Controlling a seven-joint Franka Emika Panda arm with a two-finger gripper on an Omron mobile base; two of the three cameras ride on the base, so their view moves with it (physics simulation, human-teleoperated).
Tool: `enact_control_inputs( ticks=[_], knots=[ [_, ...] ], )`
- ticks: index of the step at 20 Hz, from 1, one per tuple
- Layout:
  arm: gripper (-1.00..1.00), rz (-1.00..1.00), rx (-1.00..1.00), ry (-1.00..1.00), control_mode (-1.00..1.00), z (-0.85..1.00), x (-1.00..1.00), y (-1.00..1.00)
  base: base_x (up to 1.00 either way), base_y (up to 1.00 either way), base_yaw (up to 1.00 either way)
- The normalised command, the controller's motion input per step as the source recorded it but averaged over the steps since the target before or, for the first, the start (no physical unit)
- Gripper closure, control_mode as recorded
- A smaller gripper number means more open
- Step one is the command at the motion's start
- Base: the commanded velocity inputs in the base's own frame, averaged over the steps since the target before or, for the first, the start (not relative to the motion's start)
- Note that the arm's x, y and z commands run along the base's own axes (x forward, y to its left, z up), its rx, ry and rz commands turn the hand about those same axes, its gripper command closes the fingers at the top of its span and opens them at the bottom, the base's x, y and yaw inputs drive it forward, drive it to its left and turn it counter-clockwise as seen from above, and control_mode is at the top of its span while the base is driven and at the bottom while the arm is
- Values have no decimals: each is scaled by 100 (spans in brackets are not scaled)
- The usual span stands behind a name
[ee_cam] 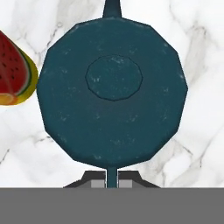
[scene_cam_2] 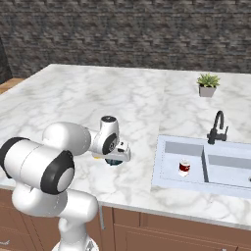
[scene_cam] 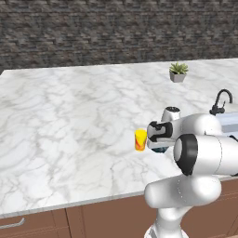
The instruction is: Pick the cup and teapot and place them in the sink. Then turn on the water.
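Marble worktop [scene_cam: 69, 116], sink [scene_cam_2: 169, 184] set in at the right.

Teapot [ee_cam: 113, 92] sits on the worktop directly beneath the hand; in the right base view a sliver of teal [scene_cam_2: 113, 162] shows under the wrist. Cup [scene_cam: 140, 140] stands upright just beside it, on its left in the left base view. Both are well apart from the sink.

End effector [ee_cam: 112, 183]: the two tips are drawn together on the thin dark handle that sticks straight out from the teapot's near edge. Clamped on the handle, by the look of it; the teapot does not appear lifted yet.

Handling, as a judgement:
- Teapot looks rigid and hard-glazed, probably slick. The body is too wide and rounded for these jaws, so the handle is the sensible place to hold.
- The handle is thin; a grip near one end may let the pot swing or tilt once lifted. Slow carry advised.
- Cup is a plain cylinder, light, stiff; take it across the sides near mid-height.

A red-and-white can [scene_cam_2: 184, 167] stands in the sink's side basin. Black faucet [scene_cam_2: 217, 127] is behind the basins, no water running. Small potted plant [scene_cam: 178, 72] stands far back.
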Motion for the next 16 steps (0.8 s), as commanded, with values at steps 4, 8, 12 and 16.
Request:
enact_control_inputs(
  ticks=[4,8,12,16],
  knots=[
    [100,0,0,0,-100,-2,0,0,0,0,0],
    [100,0,0,0,-100,0,0,0,0,0,0],
    [100,0,0,0,-100,0,0,-7,0,0,0],
    [100,0,0,0,-100,12,0,-16,0,0,0]
  ],
)
